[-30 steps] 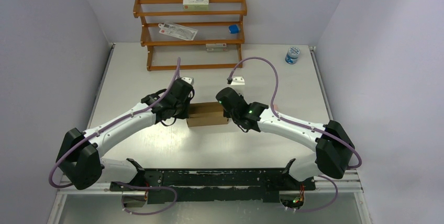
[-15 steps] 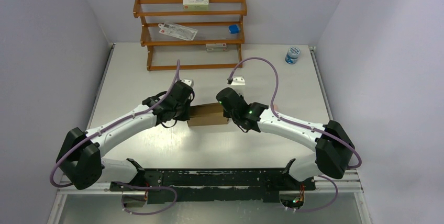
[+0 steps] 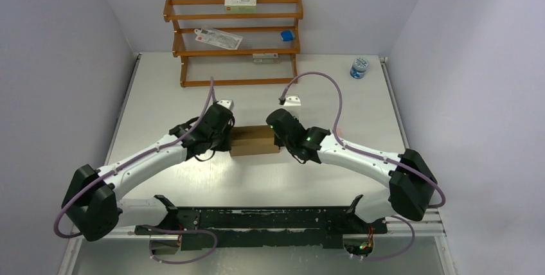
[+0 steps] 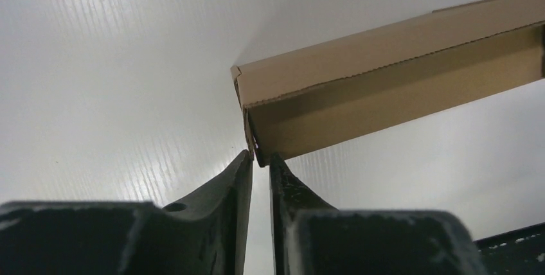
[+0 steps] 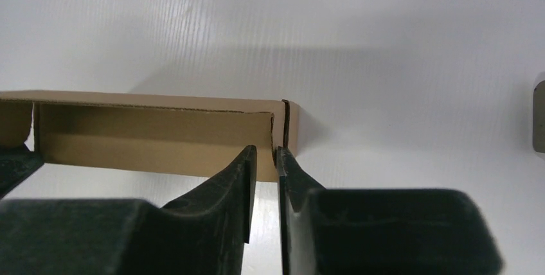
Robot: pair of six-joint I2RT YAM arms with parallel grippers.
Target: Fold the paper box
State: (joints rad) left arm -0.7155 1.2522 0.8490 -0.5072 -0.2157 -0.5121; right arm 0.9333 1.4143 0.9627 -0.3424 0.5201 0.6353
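My left gripper [image 4: 258,157] has its fingers [image 4: 234,178] only a sliver apart, with a thin strip of light between them. Their tips sit right at the lower corner of the left end of the paper box [image 3: 254,141]. I cannot tell whether they press the cardboard edge or only flank it. My right gripper [image 5: 267,150] is the same: a narrow slot between its fingers [image 5: 292,175], the tips up against the end wall at the box's right end, just beside the small upright slit there. Nothing is clamped firmly that I can see.

The box lies on the white table [image 3: 193,95] in the middle, between my two wrists. Its long axis runs left to right across the table, with the right end turned slightly toward the far side. One end points at each gripper. It is plain brown and folded up into a long, low shape. Both wrist views show its open top, with the shaded inside between the long side walls — I cannot make out what lies inside.

At the far edge stands a wooden rack [image 3: 232,82]. On its top shelf lies a white-and-green carton [image 3: 240,3]. The middle shelf holds a clear packet [image 3: 218,38] and a small blue item [image 3: 287,35], and the lower shelf holds another carton [image 3: 265,58]. A jar with a blue lid [image 3: 359,67] stands at the far right of the table, well apart from the box.
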